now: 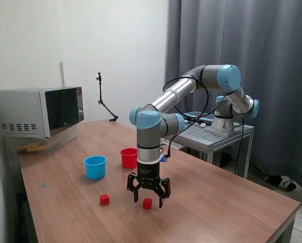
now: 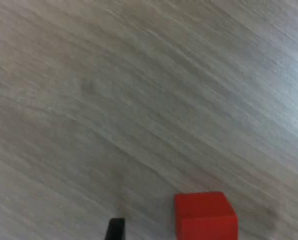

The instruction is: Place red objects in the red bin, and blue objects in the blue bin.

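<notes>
The gripper (image 1: 148,198) hangs low over the wooden table (image 1: 232,202) with its fingers spread apart, and 1 red cube (image 1: 147,203) sits on the table between the fingertips, not yet squeezed. The wrist view shows the same cube (image 2: 205,215) on the bare wood grain with a dark fingertip (image 2: 116,230) standing off to one side of it, a clear gap between the 2; the picture is slightly blurred. A 2nd red cube (image 1: 105,199) lies on the table toward the exterior view's left of the gripper, apart from the first. Behind the cubes stand 2 cups side by side: the light blue cup (image 1: 95,166) toward the exterior view's left and the red cup (image 1: 128,157) just beside it, partly hidden by the arm's wrist. A small bit of dark blue (image 1: 162,158) peeks out just behind the wrist, too hidden to tell what it is. A microwave (image 1: 39,111) stands at the far end of the table on the exterior view's left. Nothing lies between the open fingers and the cube.
</notes>
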